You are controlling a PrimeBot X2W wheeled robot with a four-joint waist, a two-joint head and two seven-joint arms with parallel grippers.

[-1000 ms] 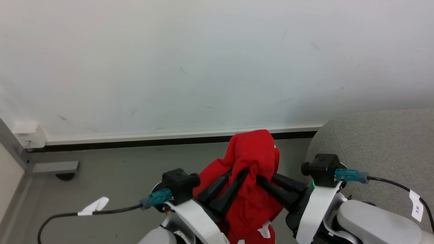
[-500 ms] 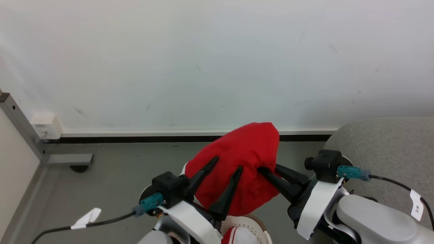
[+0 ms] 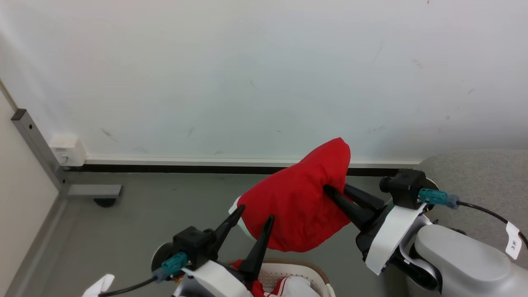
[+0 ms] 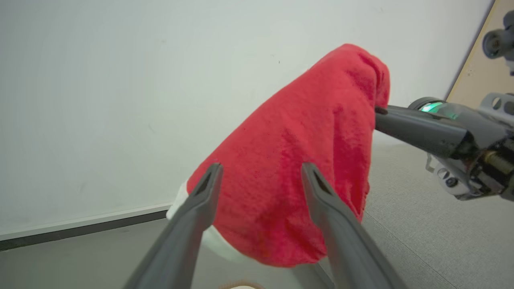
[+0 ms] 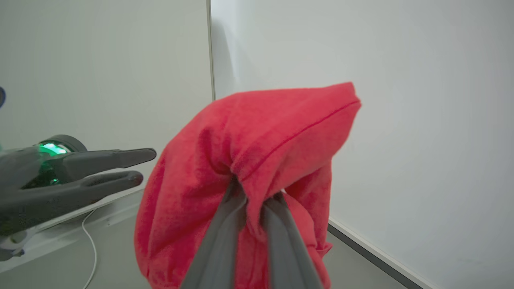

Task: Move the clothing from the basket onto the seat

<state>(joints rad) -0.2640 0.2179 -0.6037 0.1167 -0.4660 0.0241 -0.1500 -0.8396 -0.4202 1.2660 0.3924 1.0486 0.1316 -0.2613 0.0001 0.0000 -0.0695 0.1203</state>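
A red piece of clothing [image 3: 299, 210] with a white edge hangs in the air in front of the wall, bunched over my right gripper [image 3: 330, 192], which is shut on its upper fold. The right wrist view shows that gripper [image 5: 253, 194] pinching the red fabric [image 5: 257, 136]. My left gripper [image 3: 255, 213] stands open just below and left of the garment, its fingers spread with nothing between them [image 4: 262, 168]. Under it lies the cream perforated basket [image 3: 307, 266] with red and white clothing [image 3: 284, 286] inside. The grey seat [image 3: 474, 173] is at the right, behind my right arm.
A white wall with a dark baseboard [image 3: 185, 168] runs across the back. A metal post with a foot and caster [image 3: 93, 193] and a white wall box [image 3: 68, 149] stand at the left. Bare grey floor [image 3: 144, 218] lies between them and the basket.
My left gripper has opened, let go of the red garment and dropped down to the left. The garment now hangs from the right gripper alone. The head view has also shifted.
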